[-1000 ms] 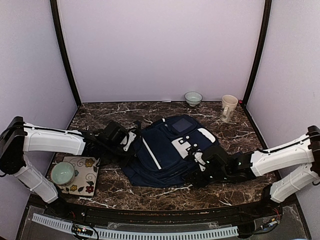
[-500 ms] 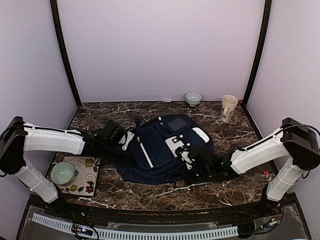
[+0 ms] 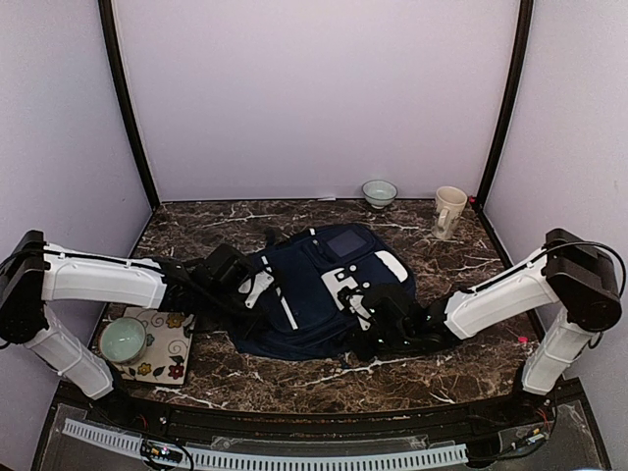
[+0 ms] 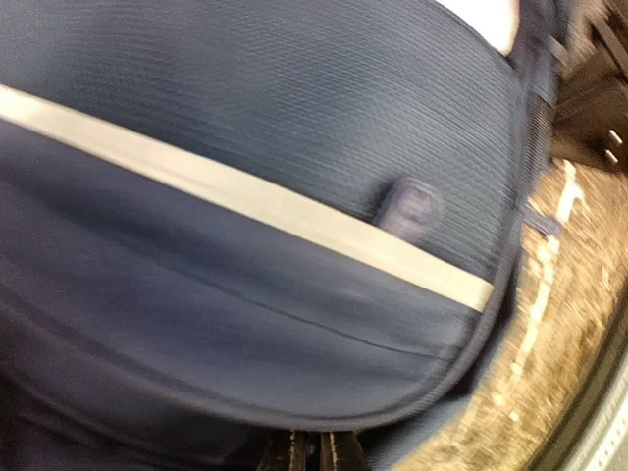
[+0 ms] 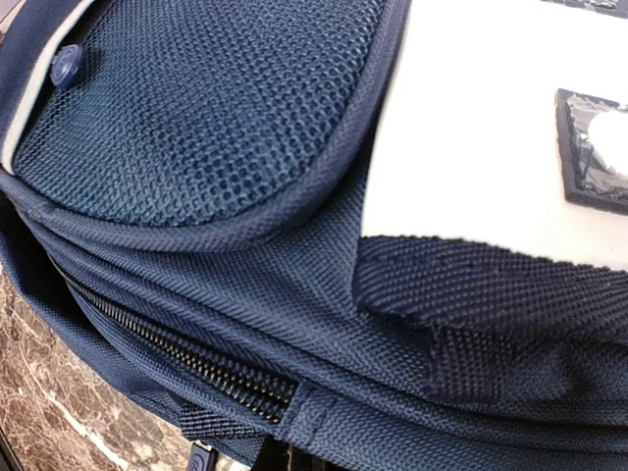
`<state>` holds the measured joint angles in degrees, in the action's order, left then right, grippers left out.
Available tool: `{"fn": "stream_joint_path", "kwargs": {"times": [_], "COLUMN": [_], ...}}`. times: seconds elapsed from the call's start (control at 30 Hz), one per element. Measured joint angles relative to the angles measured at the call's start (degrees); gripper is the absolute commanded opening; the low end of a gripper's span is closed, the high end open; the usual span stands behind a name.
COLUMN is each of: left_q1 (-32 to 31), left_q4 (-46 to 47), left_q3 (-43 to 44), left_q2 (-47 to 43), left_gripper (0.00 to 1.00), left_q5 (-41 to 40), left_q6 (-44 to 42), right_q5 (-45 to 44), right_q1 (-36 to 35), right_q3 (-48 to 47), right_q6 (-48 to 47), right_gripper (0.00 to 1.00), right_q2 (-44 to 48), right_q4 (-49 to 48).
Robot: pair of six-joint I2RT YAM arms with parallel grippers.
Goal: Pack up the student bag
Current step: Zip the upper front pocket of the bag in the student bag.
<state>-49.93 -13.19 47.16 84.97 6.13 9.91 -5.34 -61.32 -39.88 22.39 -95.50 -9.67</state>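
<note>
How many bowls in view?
2. Back bowl by the rear wall, left of the mug; front bowl on the patterned mat, near left. Any inside or under the student bag wouldn't show.

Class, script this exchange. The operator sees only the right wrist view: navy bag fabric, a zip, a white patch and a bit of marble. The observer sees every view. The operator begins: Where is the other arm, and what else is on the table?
Observer: The left tool is at the left edge of the student bag. The right tool is at its near right edge.
Operator: Is anything behind the bag?
Observer: A small bowl and a cream mug stand at the back of the table, apart from the bag.
Operator: And on the near side?
Observer: A pale green bowl sits on a flowered mat at the near left corner.
</note>
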Motion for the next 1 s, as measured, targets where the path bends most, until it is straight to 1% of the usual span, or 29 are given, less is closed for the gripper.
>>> {"fn": "stream_joint_path", "kwargs": {"times": [0.33,0.53,0.67,1.0], "left_q1": [-2.8,-3.1,-3.4,-5.9], "left_q4": [-0.8,-0.2,-0.2,-1.7], "left_q3": [1.6,1.9,3.7,6.4], "left_q2": [2.6,3.4,4.9,6.8], "left_gripper": [0.0,0.0,0.0,0.0], "left_q5": [5.5,9.7,13.4,14.9], "left_q6": [-1.0,-0.7,-0.6,-1.2], "right_q5": [0.0,0.0,0.0,-0.1], "right_q1": [0.0,0.1,0.1,0.2], "right_q3": [-0.1,-0.1,-0.1,-0.1], "right_q6": [0.9,0.9,0.9,0.8], "right_gripper": [0.0,0.0,0.0,0.0], "right_q2": [0.0,0.0,0.0,0.2], "right_q4": [0.1,0.2,0.2,0.3]}}
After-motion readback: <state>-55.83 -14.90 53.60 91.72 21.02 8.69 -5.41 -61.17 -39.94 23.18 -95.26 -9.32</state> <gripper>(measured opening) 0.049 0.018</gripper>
